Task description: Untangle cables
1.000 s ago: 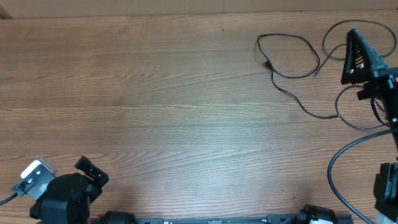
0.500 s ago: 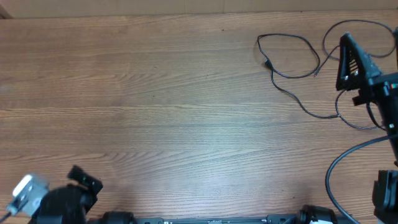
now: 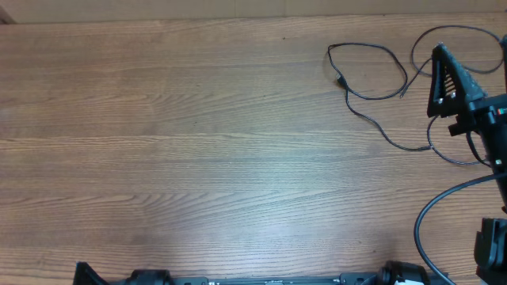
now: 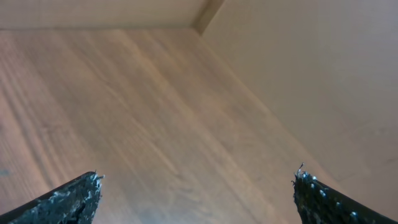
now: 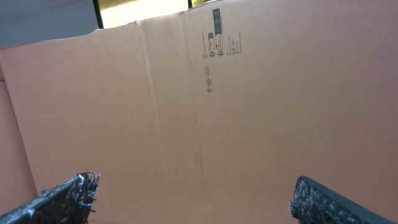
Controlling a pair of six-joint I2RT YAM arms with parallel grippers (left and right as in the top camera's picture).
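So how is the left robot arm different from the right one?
The left gripper is down at the near edge, barely showing from overhead. The right gripper is over by the cables. The left gripper's camera looks along the wooden table, while the right gripper's camera faces a cardboard wall. Both have their jaws wide open and hold nothing.

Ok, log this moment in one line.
thin black cables: loose on wooden table | left pincer: open, empty | right pincer: open, empty

A wood-grain table [image 3: 198, 142] is backed by a cardboard panel [image 5: 249, 124], with bright light above its edge.
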